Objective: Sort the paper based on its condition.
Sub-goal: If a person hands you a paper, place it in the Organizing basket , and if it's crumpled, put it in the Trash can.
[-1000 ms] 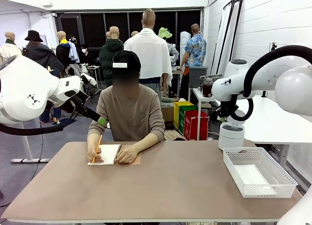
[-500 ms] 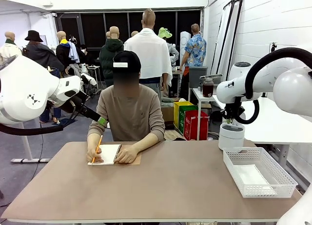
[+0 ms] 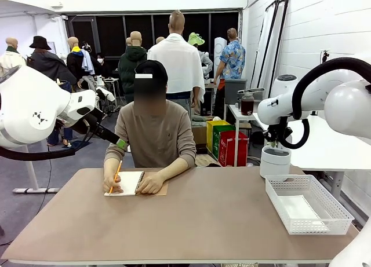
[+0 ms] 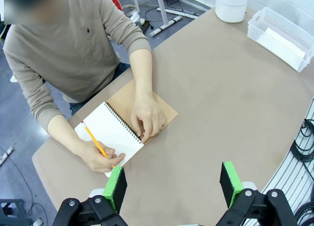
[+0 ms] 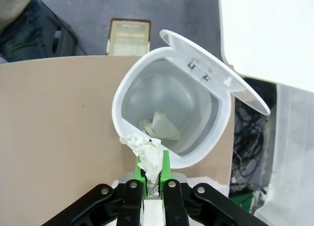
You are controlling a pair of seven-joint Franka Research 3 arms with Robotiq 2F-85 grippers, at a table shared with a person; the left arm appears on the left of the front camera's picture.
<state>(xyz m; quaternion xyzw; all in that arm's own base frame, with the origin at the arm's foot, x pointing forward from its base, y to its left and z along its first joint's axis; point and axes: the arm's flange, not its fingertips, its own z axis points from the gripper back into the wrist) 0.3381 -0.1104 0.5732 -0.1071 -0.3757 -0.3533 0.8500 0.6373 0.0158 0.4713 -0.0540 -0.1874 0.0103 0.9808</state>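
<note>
A crumpled paper (image 5: 149, 157) is pinched tight in the right gripper (image 5: 150, 187), right above the open white bin (image 5: 171, 113). Best released only once it's centred over the opening, clear of the near rim. The left gripper (image 4: 172, 183) is held wide open above the table, well away from the bin.

- Robot lab or test hall, not a home.
- Two white arms (image 3: 35, 108) flank a brown table (image 3: 191, 220).
- White block wall (image 3: 324, 24), grey bare floor (image 3: 17, 203), dark glazed front behind.
- Loose cables (image 4: 304, 147) on floor beside table.
- Clothed mannequins standing about in background.
</note>
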